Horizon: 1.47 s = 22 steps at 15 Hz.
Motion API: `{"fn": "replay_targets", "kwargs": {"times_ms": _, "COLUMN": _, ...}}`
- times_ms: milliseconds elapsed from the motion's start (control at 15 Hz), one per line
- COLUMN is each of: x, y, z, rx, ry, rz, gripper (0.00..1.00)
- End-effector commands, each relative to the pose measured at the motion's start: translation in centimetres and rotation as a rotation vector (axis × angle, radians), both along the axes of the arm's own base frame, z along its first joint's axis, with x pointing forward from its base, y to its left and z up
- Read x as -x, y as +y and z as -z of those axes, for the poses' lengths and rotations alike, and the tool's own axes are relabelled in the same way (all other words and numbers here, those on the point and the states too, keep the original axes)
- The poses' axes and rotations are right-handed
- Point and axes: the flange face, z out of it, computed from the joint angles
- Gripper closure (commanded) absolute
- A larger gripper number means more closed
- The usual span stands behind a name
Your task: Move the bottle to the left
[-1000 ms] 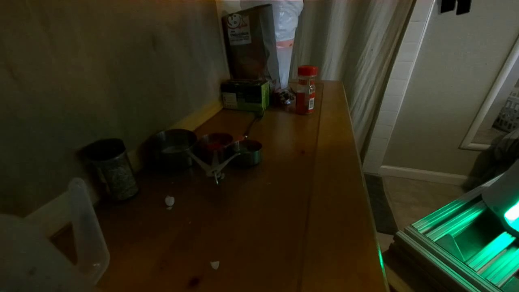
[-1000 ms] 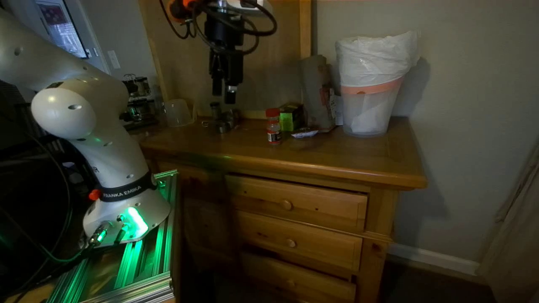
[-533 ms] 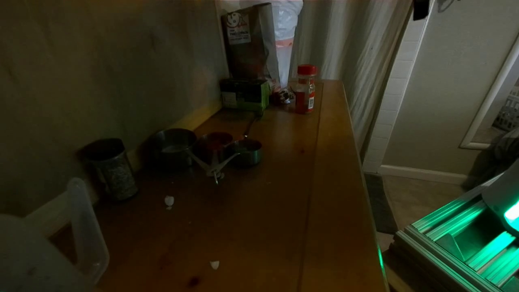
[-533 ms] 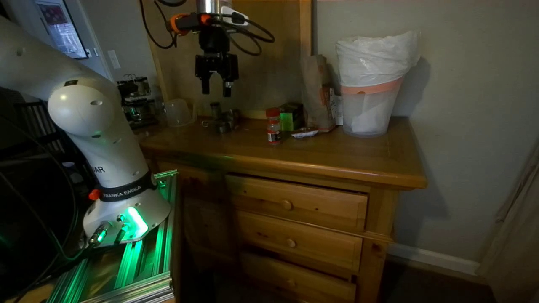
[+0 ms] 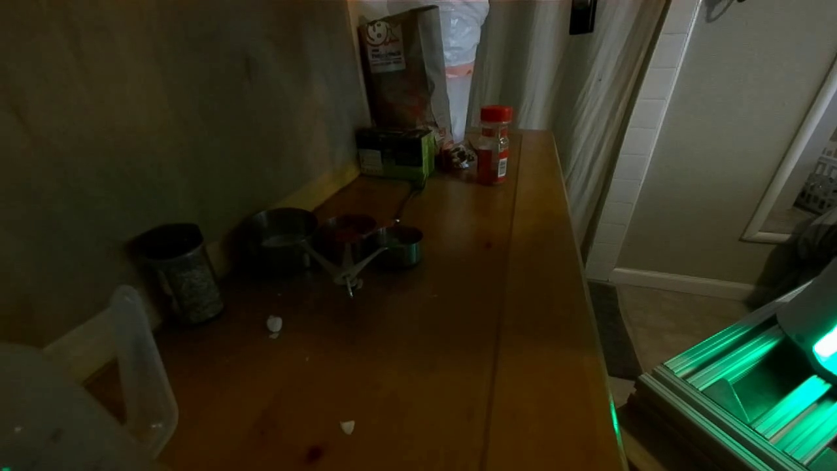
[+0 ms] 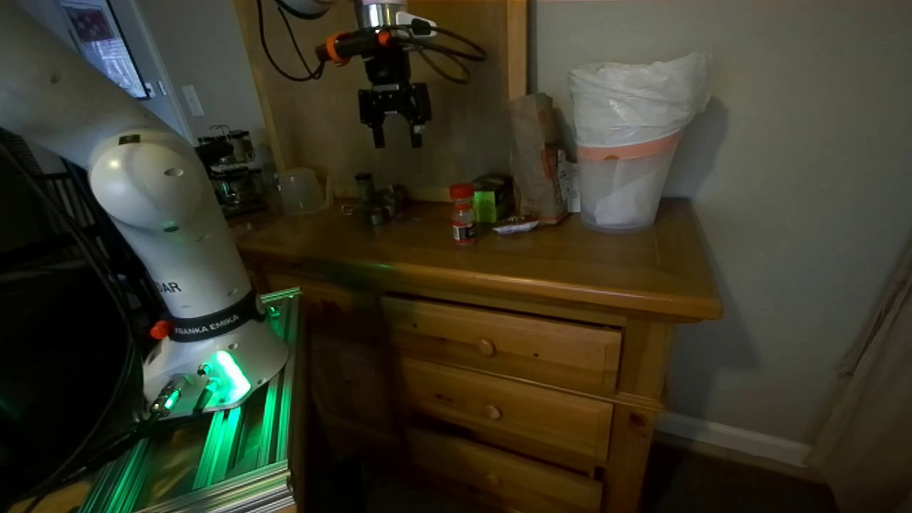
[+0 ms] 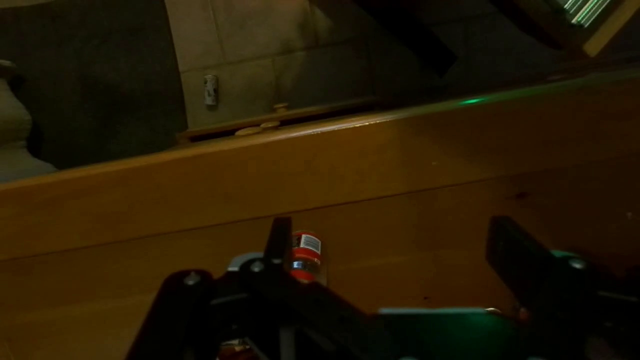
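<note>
Beneath the upright, red-capped bottle (image 6: 463, 214): wooden dresser (image 6: 570, 267).
Gripper (image 6: 397, 141): higher than the bottle, apart from it, fingers spread.
Green box (image 6: 491, 200): near the bottle.

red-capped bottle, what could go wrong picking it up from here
One of the open fingers partly hides the bottle in the wrist view, so coming straight down might knock it over. The fingers could also bump the green box, which sits near it. Carried low toward the left of an exterior view, the bottle may hit the metal cups.
</note>
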Motion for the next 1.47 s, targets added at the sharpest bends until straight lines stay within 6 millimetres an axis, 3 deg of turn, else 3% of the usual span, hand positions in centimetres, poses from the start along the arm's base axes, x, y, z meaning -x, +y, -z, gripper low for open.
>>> {"fn": "replay_targets", "kwargs": {"times_ms": 0, "x": 0.1, "y": 0.0, "z": -0.1, "rx": 0.0, "ry": -0.001, "rz": 0.0, "gripper": 0.0}}
{"fn": "replay_targets", "kwargs": {"times_ms": 333, "x": -4.7, "y": -1.0, "z": 4.2, "rx": -0.266, "ry": -0.01, "rz": 0.132, "gripper": 0.0}}
{"fn": "replay_targets", "kwargs": {"times_ms": 533, "x": -6.8, "y": -1.0, "z": 6.3, "rx": -0.291, "ry": -0.065, "rz": 0.167, "gripper": 0.0}}
{"fn": "replay_targets", "kwargs": {"times_ms": 733, "x": -6.4, "y": 0.6, "z": 8.2, "rx": -0.214, "ry": -0.09, "rz": 0.124, "gripper": 0.0}}
{"fn": "replay_targets", "kwargs": {"times_ms": 1000, "x": -6.6, "y": 1.7, "z": 9.2, "rx": -0.138, "ry": -0.123, "rz": 0.075, "gripper": 0.0}}
{"fn": "replay_targets", "kwargs": {"times_ms": 1400, "x": -7.5, "y": 1.1, "z": 9.0, "rx": -0.067, "ry": -0.177, "rz": 0.06, "gripper": 0.0}}
